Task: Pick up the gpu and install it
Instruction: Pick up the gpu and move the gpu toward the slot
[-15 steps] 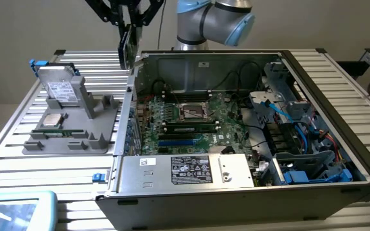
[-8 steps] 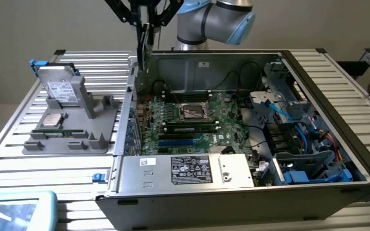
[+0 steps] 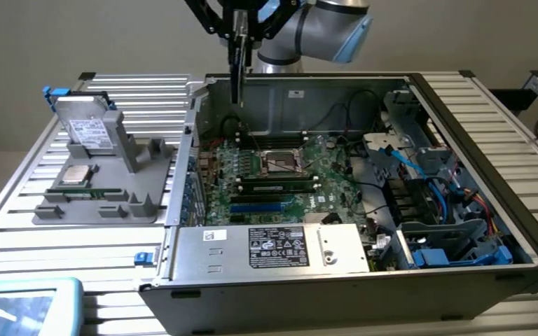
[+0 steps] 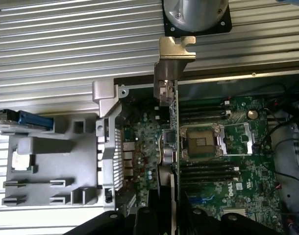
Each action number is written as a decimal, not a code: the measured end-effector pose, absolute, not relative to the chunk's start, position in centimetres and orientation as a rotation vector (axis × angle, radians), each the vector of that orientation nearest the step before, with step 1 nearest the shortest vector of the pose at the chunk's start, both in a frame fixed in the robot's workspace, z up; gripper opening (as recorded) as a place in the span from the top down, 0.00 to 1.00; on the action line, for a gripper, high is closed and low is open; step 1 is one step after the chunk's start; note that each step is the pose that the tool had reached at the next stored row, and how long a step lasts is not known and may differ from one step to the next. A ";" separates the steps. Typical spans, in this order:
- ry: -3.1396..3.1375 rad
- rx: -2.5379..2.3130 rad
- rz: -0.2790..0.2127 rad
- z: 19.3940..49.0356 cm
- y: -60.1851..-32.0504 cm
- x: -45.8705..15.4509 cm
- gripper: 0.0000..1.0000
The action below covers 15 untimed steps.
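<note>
Exterior view has the claw [image 3: 240,28] up high, clamped on the gpu [image 3: 239,70]. The card hangs edge-on and upright in the air above the open computer case [image 3: 475,140], over the far edge toward the exterior view's left corner. It's clear of everything, not touching the motherboard [image 3: 279,178] down below.

My take is that this is the carry-and-line-up bit, so nothing's installed yet. To do it well, I'd keep the card dead straight with no twist in the grip. I'd also keep it off the case wall, and get its edge running along the blue slots [image 3: 260,208] before any pressing happens. The thin card looks easy to tilt if the hold is off-centre.

From the wrist view you're looking straight down the card's length. The gpu [image 4: 173,112] is a thin line between the claw [image 4: 166,218] fingers, with the silver bracket [image 4: 171,63] at the end away from the claw. That bracket sits about over the case's edge, beside the processor socket [image 4: 201,142]. You'd never judge that alignment from outside.

What the outside camera adds is height, plus the rest of the worktop [image 3: 26,231]. There's a grey holder [image 3: 101,206] near the edge on the exterior view's left, with a hard drive [image 3: 92,129] propped on it.
</note>
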<state>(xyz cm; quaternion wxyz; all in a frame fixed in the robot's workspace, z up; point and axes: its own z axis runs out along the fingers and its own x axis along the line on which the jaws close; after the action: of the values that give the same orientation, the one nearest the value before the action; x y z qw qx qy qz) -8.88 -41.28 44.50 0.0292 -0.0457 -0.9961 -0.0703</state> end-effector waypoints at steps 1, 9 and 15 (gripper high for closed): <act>-3.072 -0.141 -0.217 44.4 -41.4 -8.5 0.73; -3.072 -0.141 -0.219 43.6 -42.0 -5.1 0.73; -3.072 -0.141 -0.219 43.0 -42.1 -2.5 0.73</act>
<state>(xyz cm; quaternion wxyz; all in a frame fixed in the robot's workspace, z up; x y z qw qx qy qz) -2.48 -42.12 43.04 0.0291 -0.0456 -0.9960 -0.0708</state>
